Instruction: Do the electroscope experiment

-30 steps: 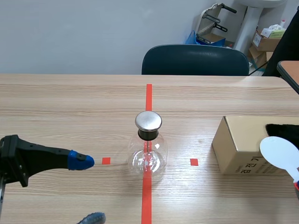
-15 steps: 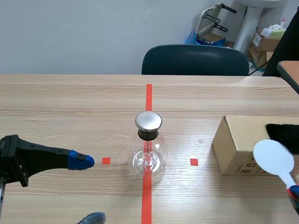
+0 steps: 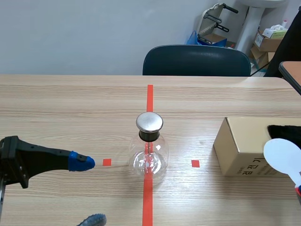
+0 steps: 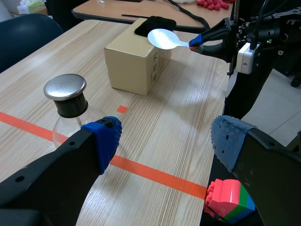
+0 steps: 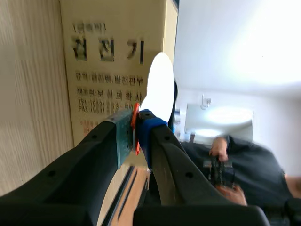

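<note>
White disc paddle [image 3: 282, 157], pinched between the right fingers [image 5: 151, 129], has swung back rightward over the cardboard box [image 3: 237, 146] printed "검전기". The glass electroscope flask [image 3: 149, 155] stands mid-worktop [image 3: 70, 103]. The left fingers [image 4: 103, 136] gape wide.

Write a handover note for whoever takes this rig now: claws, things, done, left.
Left claw: open, empty, well above the table beside the electroscope flask, apart from it.
Right claw: shut on the white paddle, held by its handle, disc raised beside the black cloth on the cardboard box.
Flask stands upright on the red centre tape, metal cap on.
Done: paddle picked up; whether it was rubbed on the cloth cannot be told.
Left: probably rub, then bring the disc to the cap.
</note>
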### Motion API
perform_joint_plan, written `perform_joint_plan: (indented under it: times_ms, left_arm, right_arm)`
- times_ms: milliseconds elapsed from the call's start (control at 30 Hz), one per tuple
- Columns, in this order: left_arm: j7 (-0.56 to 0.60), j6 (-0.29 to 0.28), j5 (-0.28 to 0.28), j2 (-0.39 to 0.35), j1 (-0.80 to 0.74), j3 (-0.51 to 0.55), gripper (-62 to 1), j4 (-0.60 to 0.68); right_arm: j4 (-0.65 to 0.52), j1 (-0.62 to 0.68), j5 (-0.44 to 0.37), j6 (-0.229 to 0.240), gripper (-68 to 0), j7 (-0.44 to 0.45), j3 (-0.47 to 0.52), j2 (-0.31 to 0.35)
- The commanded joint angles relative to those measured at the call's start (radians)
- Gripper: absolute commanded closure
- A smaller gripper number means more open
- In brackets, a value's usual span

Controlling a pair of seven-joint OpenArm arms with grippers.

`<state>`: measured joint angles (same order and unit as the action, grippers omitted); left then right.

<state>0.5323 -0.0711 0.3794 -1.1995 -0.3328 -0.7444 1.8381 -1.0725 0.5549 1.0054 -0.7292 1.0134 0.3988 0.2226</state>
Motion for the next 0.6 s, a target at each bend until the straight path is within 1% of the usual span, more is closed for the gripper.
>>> perform_joint_plan:
  times_ms: [0,67,100,133,167,300,367,400,433,500,533,567]
  left_arm:
    - [0.018,-0.002,0.0,0.003,-0.002,-0.001,-42.7,0.017]
    - [0.018,-0.002,-0.002,0.003,-0.002,-0.001,-42.7,0.017]
    - [0.018,-0.002,-0.002,0.003,-0.002,-0.001,-42.7,0.017]
    - [0.018,-0.002,-0.002,0.003,-0.002,-0.001,-42.6,0.017]
    - [0.018,-0.002,-0.002,0.003,-0.002,-0.001,-42.7,0.017]
    - [0.018,-0.002,-0.002,0.003,-0.002,-0.001,-42.7,0.017]
    - [0.018,-0.002,-0.002,0.003,-0.002,-0.001,-42.6,0.017]
    - [0.018,-0.002,-0.001,0.003,-0.002,-0.001,-42.6,0.017]
    - [0.018,-0.002,-0.001,0.003,-0.002,-0.001,-42.7,0.017]
    - [0.017,-0.002,-0.001,0.003,-0.002,-0.001,-42.7,0.017]
    - [0.018,-0.002,-0.001,0.003,-0.002,-0.001,-42.7,0.017]
    - [0.018,-0.002,-0.001,0.003,-0.002,-0.001,-42.7,0.017]
  right_arm:
    - [-0.013,0.005,-0.031,-0.054,-2.0,-0.101,0.006,0.015]
    - [-0.013,0.005,-0.033,-0.054,-2.0,-0.216,0.006,0.015]
    - [-0.013,0.005,-0.033,-0.054,-2.0,-0.245,0.006,0.015]
    - [-0.013,0.005,-0.033,-0.054,-2.0,-0.248,0.006,0.015]
    - [-0.013,0.005,-0.032,-0.054,-2.0,-0.23,0.006,0.015]
    - [-0.013,0.004,-0.033,-0.054,-2.0,-0.077,0.006,-0.013]
    - [-0.013,0.005,-0.033,-0.054,-2.0,-0.057,0.006,-0.032]
    - [-0.013,0.005,-0.037,-0.054,-2.0,-0.071,0.006,-0.039]
    - [-0.013,0.008,-0.044,-0.054,-2.0,-0.105,0.006,-0.045]
    - [-0.013,0.008,-0.047,-0.054,-2.0,-0.214,0.006,-0.048]
    - [-0.013,0.008,-0.044,-0.054,-2.0,-0.259,0.006,-0.048]
    - [-0.013,0.008,-0.039,-0.054,-2.0,-0.286,0.006,-0.048]
